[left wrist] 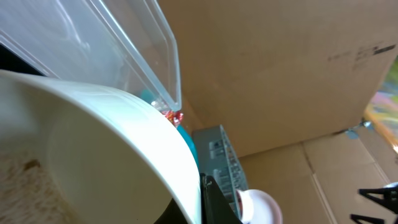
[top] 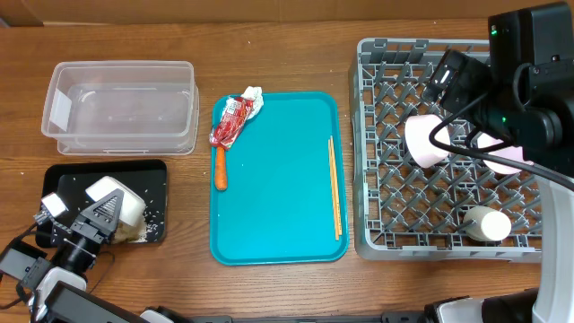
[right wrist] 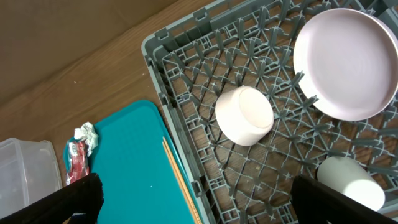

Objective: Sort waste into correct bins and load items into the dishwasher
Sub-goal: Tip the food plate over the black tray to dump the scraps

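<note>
Grips white bowl (top: 118,201) by rim w/ L gripper (top: 90,222), fingers shut on it, tilted over black tray (top: 63,175) at 8 o'clock, food scraps (top: 134,233) beneath. Holds R gripper (right wrist: 199,202) wide apart, empty, above dish rack (top: 377,54) at 3 o'clock; plate (right wrist: 348,62), 2nd bowl (right wrist: 244,115), cup (right wrist: 351,182) inside. Leaves wrapper (top: 231,121), napkin (top: 255,94), carrot stick (top: 221,169) on teal tray (top: 278,179), approx 11 o'clock corner

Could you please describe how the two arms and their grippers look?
Both arms are mostly black and boxy. The right arm carries small green lights and a thin black cable. The left gripper has ribbed black triangular fingers and white blocks.
</note>
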